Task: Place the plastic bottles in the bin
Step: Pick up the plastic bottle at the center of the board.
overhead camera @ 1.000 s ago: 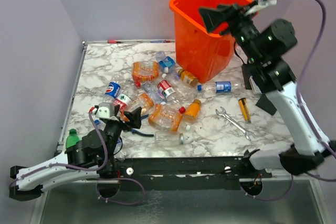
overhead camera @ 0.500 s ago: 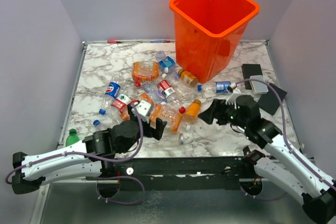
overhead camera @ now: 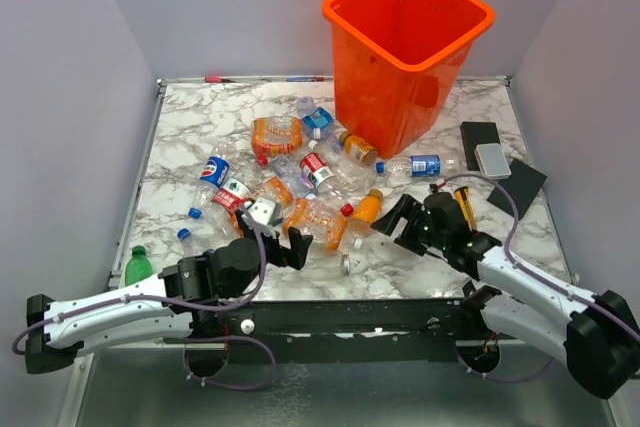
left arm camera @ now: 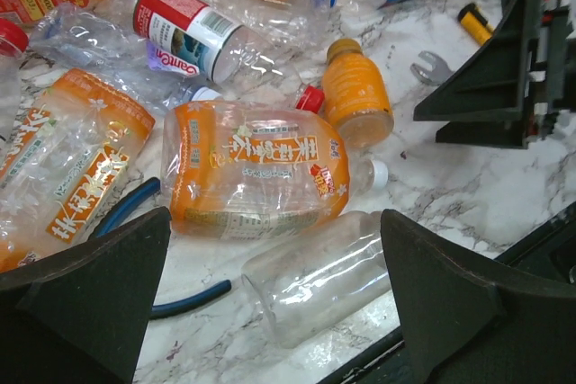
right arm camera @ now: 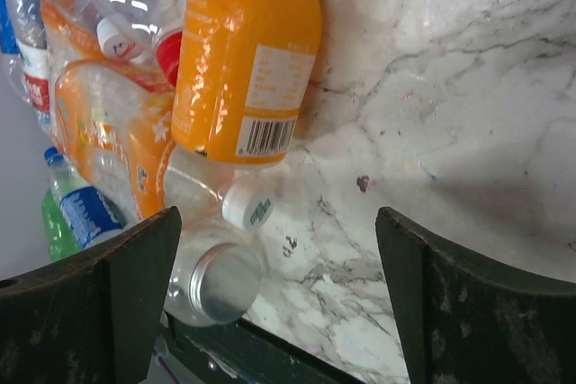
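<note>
The orange bin (overhead camera: 408,47) stands at the back of the marble table (overhead camera: 200,127). Several crushed bottles lie in a pile in front of it. My left gripper (overhead camera: 275,235) is open and raised over the pile's near edge. In the left wrist view its open jaws (left arm camera: 279,303) frame a clear unlabelled bottle (left arm camera: 319,272), with an orange-labelled crushed bottle (left arm camera: 252,168) just behind. My right gripper (overhead camera: 400,227) is open and empty, low beside the small orange bottle (overhead camera: 367,207). In the right wrist view (right arm camera: 288,303) that orange bottle (right arm camera: 247,51) lies ahead, above the clear bottle's silver cap (right arm camera: 216,281).
Blue-handled pliers (left arm camera: 135,213) lie under the pile's near edge. A steel wrench (left arm camera: 432,65) and a yellow tool (overhead camera: 463,199) lie near my right arm. Black pads (overhead camera: 515,182) and a grey box (overhead camera: 493,159) sit at the right. A green bottle (overhead camera: 137,265) stands at the near left edge.
My right arm has come down from over the bin to the table by the small orange bottle. My left gripper has moved right to the near edge of the pile.
</note>
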Robot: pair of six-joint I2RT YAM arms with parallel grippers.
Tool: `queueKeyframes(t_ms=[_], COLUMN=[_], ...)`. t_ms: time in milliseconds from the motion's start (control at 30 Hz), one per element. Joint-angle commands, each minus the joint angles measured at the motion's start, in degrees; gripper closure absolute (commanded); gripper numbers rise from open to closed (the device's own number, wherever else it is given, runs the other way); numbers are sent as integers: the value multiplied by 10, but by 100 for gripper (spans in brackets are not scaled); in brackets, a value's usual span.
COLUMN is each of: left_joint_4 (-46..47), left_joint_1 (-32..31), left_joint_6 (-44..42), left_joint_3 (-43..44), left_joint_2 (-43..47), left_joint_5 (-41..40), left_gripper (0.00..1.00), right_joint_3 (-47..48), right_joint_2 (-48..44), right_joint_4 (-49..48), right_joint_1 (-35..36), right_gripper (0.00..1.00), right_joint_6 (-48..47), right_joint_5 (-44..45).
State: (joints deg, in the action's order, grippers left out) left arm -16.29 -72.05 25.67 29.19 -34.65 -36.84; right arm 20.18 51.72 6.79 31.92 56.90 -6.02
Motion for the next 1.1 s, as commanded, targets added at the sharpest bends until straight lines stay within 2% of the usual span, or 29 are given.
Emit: queueKeyframes(t_ms=[0, 233, 433, 533, 667, 733, 800, 967, 1067], left_joint_4=[35, 35, 34, 35, 35, 35, 34, 32, 49], left_joint_1=[1, -4, -7, -8, -10, -9, -10, -10, -9], left_joint_6=[29, 33, 35, 38, 39, 37, 34, 30, 30], left_joint_3=[-28, -38, -37, -39, -39, -37, -35, -25, -17], left_joint_2=[86, 137, 137, 139, 138, 136, 138, 161, 171], left_joint_5=[-52, -76, -71, -70, -70, -71, -75, -78, -79], left_gripper=[1, 1, 1, 1, 1, 1, 1, 1, 1], right_joint_3=[41, 107, 113, 100, 83, 83, 82, 81, 63], right_joint_2=[72, 221, 282, 293, 286, 270, 231, 62, -45], right_joint_4=[-79, -101, -125, -136, -157, -147, -117, -74, -96], right_joint_1=[-1, -1, 0, -1, -1, 0, 0, -1, 0], right_gripper=[7, 8, 14, 23, 49, 61, 68, 75, 76], right_joint_6=[32, 18, 29, 28, 24, 17, 8, -110, -200], right_joint_5=[56, 70, 27, 13, 1, 3, 12, 4, -65])
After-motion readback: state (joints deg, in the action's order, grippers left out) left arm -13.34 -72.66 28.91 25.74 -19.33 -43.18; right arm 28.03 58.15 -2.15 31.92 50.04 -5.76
